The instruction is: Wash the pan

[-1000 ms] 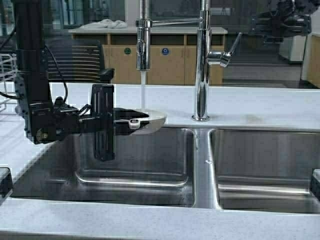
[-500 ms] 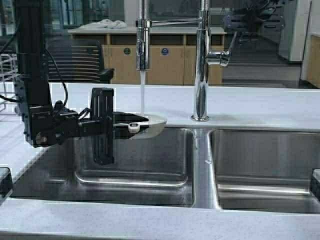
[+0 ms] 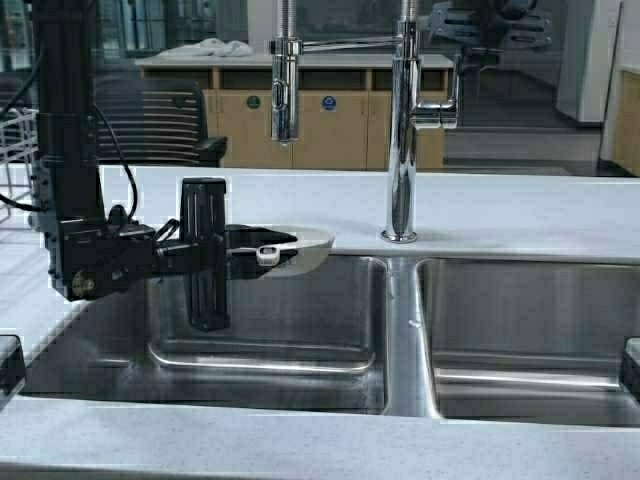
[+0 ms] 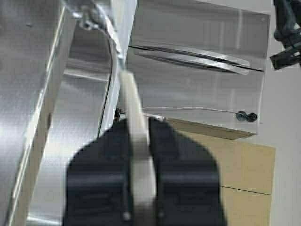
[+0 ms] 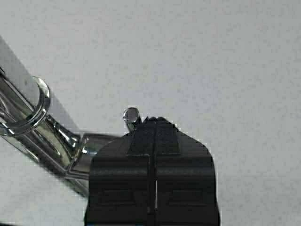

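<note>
Water that ran from the spray head a second ago has stopped, the tap lever has swung from sticking out to the right to standing upright beside the column, and the right arm has come across to the top of the tap.

The bench is pale speckled stone with a double steel sink set in it. Beyond it stand a dark slatted chair, a run of wooden cupboards and a far counter with a white cloth on top. A white wire rack sits at the bench's left edge.

Over the left basin, the left hand reaches in sideways from the left. Its black fingers are clamped flat on the cream handle of the pan. The pan hangs level near the basin's back edge, right under the spray head. Whether anything lies in the pan cannot be told from these views; the basin below looks bare steel.

The tap column rises from the bench between the two basins. The right hand is up beside the lever, its fingers pressed together with only a thin seam between them, the lever's round tip just off their ends. The right basin shows only bare steel.
</note>
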